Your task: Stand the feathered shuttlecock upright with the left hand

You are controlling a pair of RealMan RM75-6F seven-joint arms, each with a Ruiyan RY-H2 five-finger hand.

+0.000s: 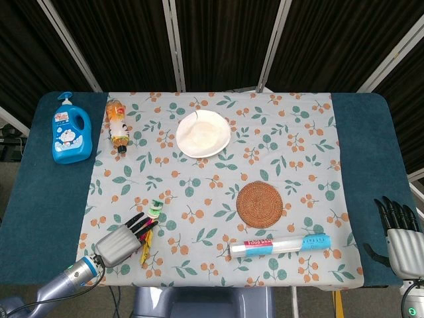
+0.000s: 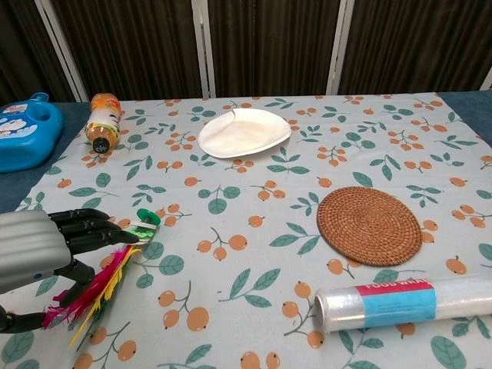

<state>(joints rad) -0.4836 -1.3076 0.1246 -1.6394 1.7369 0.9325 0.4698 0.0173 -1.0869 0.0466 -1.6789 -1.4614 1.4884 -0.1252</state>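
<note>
The feathered shuttlecock (image 1: 156, 209) lies flat on the floral cloth near the front left, its green base pointing toward the back and its pink and yellow feathers (image 2: 115, 275) toward the front edge. My left hand (image 1: 122, 240) hovers over the feathers, its fingers stretched out along the shuttlecock toward the base. In the chest view the left hand (image 2: 46, 242) has its fingertips reaching the base and its thumb down beside the feathers, with no clear grip. My right hand (image 1: 402, 242) stays at the front right, off the cloth, fingers spread and holding nothing.
A blue detergent bottle (image 1: 71, 132) lies at the back left, with an orange bottle (image 1: 117, 124) lying beside it. A white plate (image 1: 203, 133) sits at the back centre. A woven coaster (image 1: 260, 205) and a film roll (image 1: 280, 246) lie right of centre.
</note>
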